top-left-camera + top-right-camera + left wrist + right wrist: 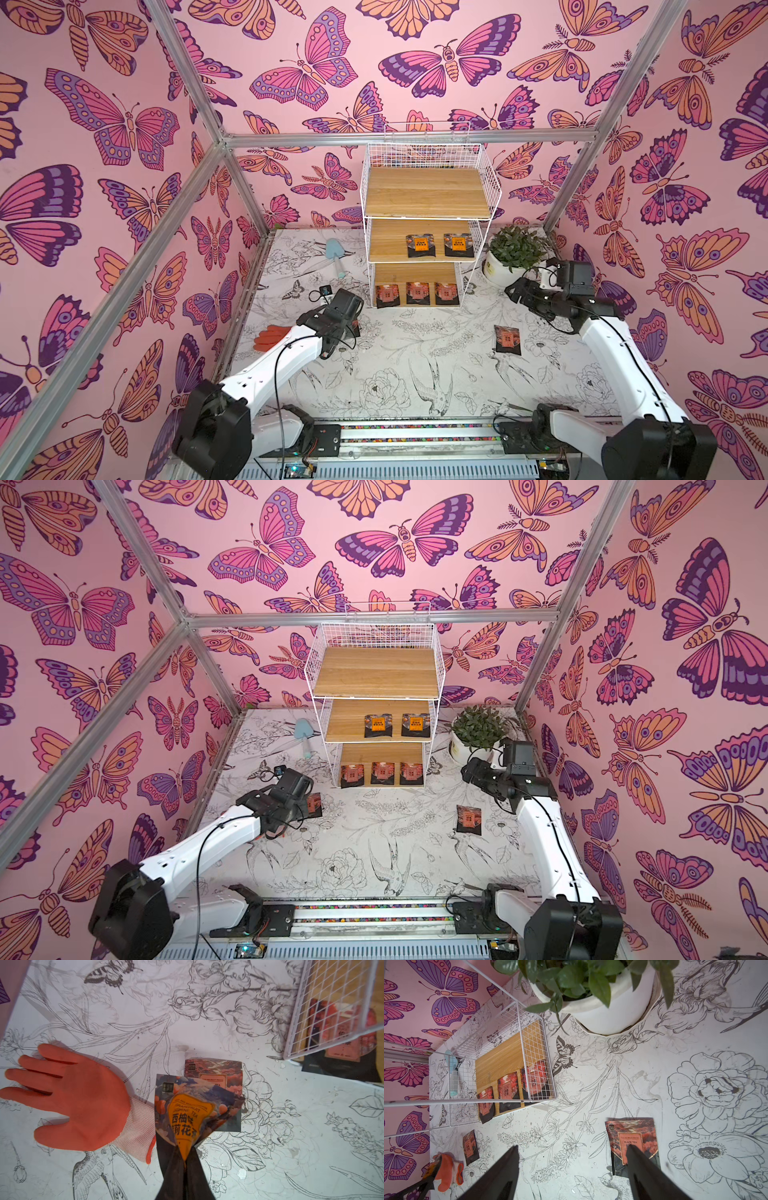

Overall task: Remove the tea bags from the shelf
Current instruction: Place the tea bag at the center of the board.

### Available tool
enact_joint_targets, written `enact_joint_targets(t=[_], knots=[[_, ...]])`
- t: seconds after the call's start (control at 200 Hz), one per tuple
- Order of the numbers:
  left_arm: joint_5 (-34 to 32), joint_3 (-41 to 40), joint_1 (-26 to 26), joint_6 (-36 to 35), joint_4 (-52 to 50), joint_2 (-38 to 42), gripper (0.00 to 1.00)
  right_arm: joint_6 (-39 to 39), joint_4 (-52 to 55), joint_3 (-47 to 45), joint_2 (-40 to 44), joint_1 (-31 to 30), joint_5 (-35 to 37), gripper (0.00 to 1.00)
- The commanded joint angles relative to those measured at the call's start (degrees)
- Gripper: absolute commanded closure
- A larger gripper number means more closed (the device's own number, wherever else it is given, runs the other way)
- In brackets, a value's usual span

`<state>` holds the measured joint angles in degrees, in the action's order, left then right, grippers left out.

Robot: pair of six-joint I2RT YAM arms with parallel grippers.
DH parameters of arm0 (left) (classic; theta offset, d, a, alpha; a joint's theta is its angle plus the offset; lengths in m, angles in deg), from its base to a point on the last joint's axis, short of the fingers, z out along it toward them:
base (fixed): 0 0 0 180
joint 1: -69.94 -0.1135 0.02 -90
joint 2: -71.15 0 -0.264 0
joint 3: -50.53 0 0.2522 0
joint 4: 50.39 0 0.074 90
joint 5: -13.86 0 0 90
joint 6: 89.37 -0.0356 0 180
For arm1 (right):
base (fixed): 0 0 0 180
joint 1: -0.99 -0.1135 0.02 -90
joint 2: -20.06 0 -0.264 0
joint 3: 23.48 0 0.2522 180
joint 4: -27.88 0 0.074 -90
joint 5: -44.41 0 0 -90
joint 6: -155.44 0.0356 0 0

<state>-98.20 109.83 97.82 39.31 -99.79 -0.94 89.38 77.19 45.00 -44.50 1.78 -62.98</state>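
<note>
Tea bags [419,245]: 5 on shelf [428,195], mid + bottom tiers
Handling: light, floppy, prob slick foil; pinch an overhanging edge
L gripper [185,1155]: clamped on orange-label sachet [187,1113]
R gripper [572,1147]: jaws wide, empty

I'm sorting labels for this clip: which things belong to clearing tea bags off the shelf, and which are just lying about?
Job: shelf; two middle-board tea bags; three bottom-board tea bags; tea bag pinched in the left fingers; two tea bags already off it.
Lying about: orange glove; blue trowel; potted plant.
</note>
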Motion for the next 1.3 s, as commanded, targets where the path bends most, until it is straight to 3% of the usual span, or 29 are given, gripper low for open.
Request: enact_joint_targets(t=[0.0,0.22,0.801,0.971,1.142,1.297], knots=[[3.2,0.95,-1.56,-1.39,2.06,-5.01,1.0,-0.62,1.8,1.88,-0.58,0.48,1.23,0.16],[5.72,0.26,-2.95,-1.98,5.89,-9.2,1.0,-1.89,3.86,2.84,-0.42,0.48,3.6,0.16],[6.59,-0.94,-3.62,-2.11,6.9,-6.52,0.43,-2.52,7.47,6.22,3.31,0.19,6.23,0.17],[7.89,-0.33,-4.05,-2.74,6.58,-3.88,0.34,-2.51,7.4,4.98,8.65,-2.14,8.93,0.17],[10.69,0.92,-6.35,-3.17,6.62,-1.38,0.31,-1.58,10.64,5.76,13.64,-10.04,13.4,0.18],[12.85,2.48,-8.73,-4.31,6.67,1.15,0.27,2.28,11.58,7.74,15.29,-25.32,23.77,0.18]])
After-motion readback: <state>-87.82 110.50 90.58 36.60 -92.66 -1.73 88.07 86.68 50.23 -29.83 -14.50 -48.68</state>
